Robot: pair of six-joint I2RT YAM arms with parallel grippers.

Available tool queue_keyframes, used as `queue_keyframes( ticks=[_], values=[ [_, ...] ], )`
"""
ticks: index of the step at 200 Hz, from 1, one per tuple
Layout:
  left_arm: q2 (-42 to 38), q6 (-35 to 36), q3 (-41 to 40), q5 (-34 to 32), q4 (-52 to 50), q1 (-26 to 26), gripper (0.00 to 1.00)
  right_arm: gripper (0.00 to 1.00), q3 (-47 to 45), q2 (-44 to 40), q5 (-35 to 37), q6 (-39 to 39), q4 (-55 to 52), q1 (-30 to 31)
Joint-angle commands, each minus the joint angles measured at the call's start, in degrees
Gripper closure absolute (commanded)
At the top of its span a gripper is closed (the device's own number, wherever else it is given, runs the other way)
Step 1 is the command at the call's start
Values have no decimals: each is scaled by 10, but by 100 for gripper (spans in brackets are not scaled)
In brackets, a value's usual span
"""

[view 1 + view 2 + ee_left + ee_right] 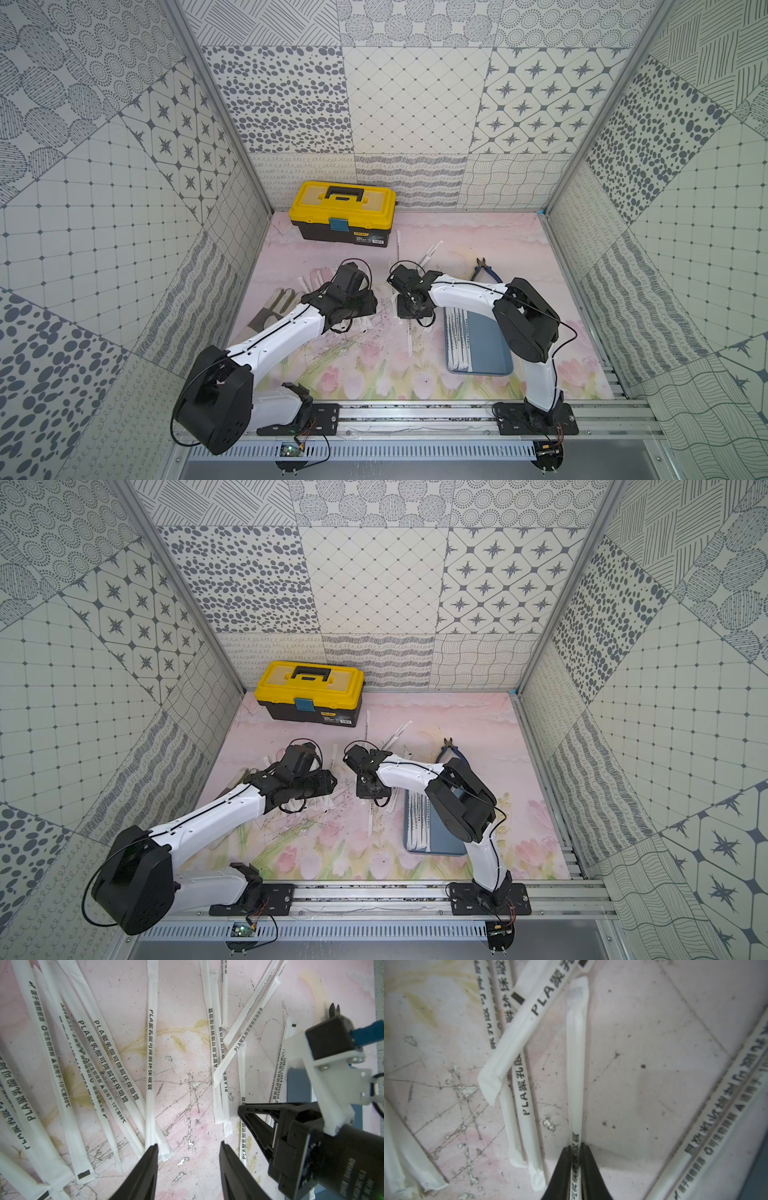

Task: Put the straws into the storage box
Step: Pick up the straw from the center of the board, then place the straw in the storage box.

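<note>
Many white paper-wrapped straws point(150, 1064) lie scattered on the pink mat point(365, 361), in both top views around the two wrists point(397, 733). My right gripper point(575, 1147) is shut on one straw point(576, 1064), which runs straight out from between the jaws over the mat. My left gripper point(188, 1145) is open well above the mat, with straw ends beside one finger. The storage box point(488, 349), a shallow blue-grey tray, sits right of the right gripper point(409, 311) and holds several straws point(457, 336) along its left side.
A yellow-lidded black toolbox point(345, 210) stands at the back. Blue-handled pliers point(484, 270) lie behind the right arm. The two wrists are close together at mid-table; the right gripper's fingers point(255, 1122) show in the left wrist view. Patterned walls enclose three sides.
</note>
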Motion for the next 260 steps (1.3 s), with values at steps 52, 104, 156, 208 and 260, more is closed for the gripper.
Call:
queue_keyframes(
  ticks=[52,104,156,208,260],
  values=[
    [12,10,65,30,5,-14,49,91,-119,-255,-3,-23,-74,-25],
    [137,-24,160,61,58,-156,49,92,-275,-413,-44,-207,-44,-203],
    [211,-37,184,86,75,-192,49,93,-318,-354,-72,-223,33,-258],
    [211,-27,170,75,64,-192,49,93,-349,-279,-111,-202,101,-258],
    [214,-22,175,76,64,-192,49,90,-363,-286,-98,-194,91,-258]
  ],
)
